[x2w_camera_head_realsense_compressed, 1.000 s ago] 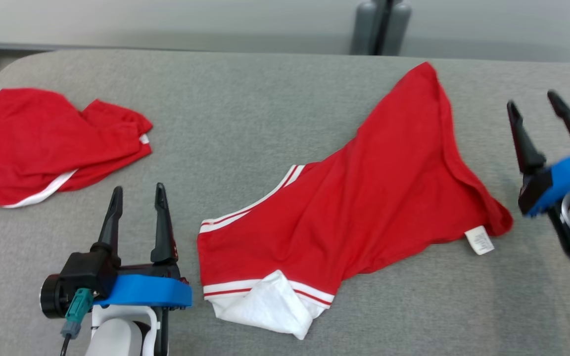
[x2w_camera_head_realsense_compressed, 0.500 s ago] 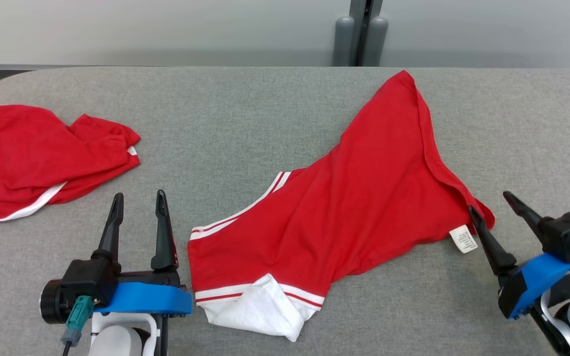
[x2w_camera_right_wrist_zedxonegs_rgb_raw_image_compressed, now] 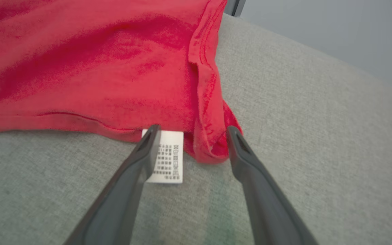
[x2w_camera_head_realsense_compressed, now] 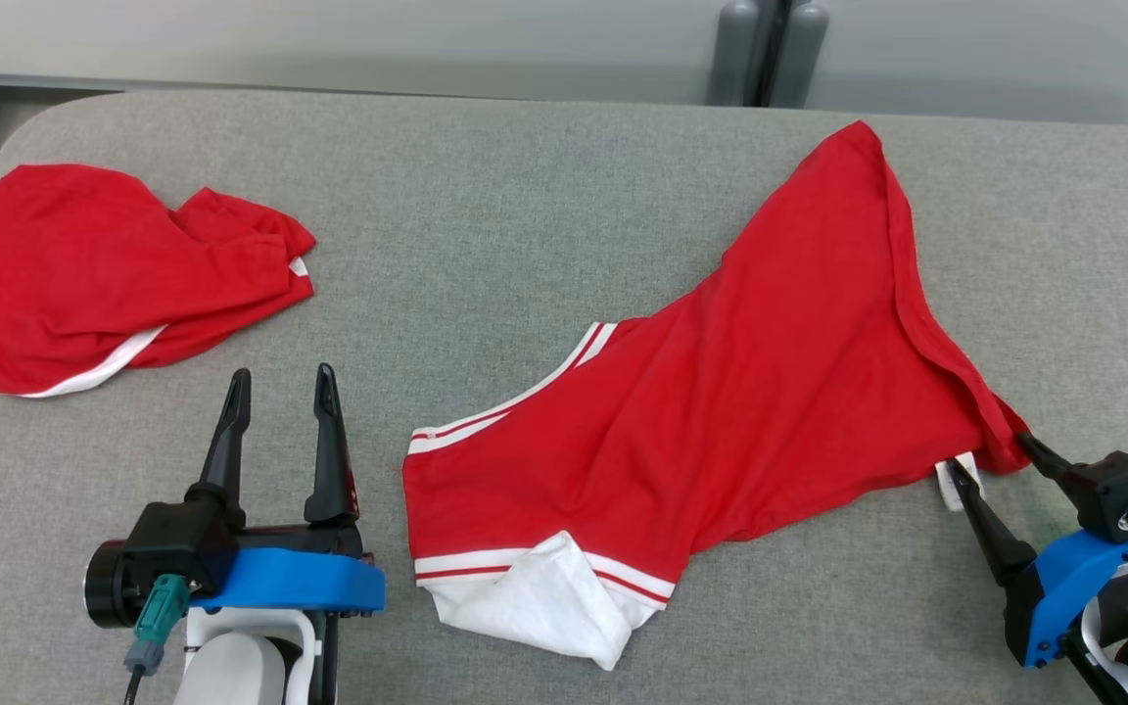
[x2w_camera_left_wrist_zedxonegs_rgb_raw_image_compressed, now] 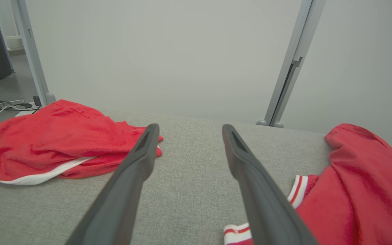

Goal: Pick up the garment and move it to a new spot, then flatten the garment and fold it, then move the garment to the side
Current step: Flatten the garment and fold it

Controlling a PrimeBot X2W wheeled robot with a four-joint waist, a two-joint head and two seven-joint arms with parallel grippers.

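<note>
Farthest left, at ten o'clock on the grey tabletop point(x2w_camera_head_realsense_compressed: 525, 196), a crumpled red cloth point(x2w_camera_head_realsense_compressed: 104, 274) with a white edge lies bunched in a heap. Just right of it, at seven o'clock, the left hand point(x2w_camera_head_realsense_compressed: 283, 372) hovers well above bare fabric, its two dark fingers spread apart and gripping nothing, pointing toward twelve o'clock.

Beside that hand, from the centre across to the right, lies the garment point(x2w_camera_head_realsense_compressed: 740, 392), red with white stripes and spread mostly flat. Its long axis runs on a diagonal from seven o'clock to one o'clock. The wide, white-striped end, with a white flap turned out, faces seven o'clock near the front edge. The narrow red tip points to one o'clock, close to the far edge. A second corner trails off toward four o'clock, where a white label point(x2w_camera_head_realsense_compressed: 956, 485) pokes out from under the hem.

At four o'clock the right hand point(x2w_camera_head_realsense_compressed: 987, 452) angles in toward eleven o'clock. Its fingers are spread and straddle that trailing corner: one fingertip lies over the label, the other just outside the red fold. The cloth between them is not pinched.
</note>
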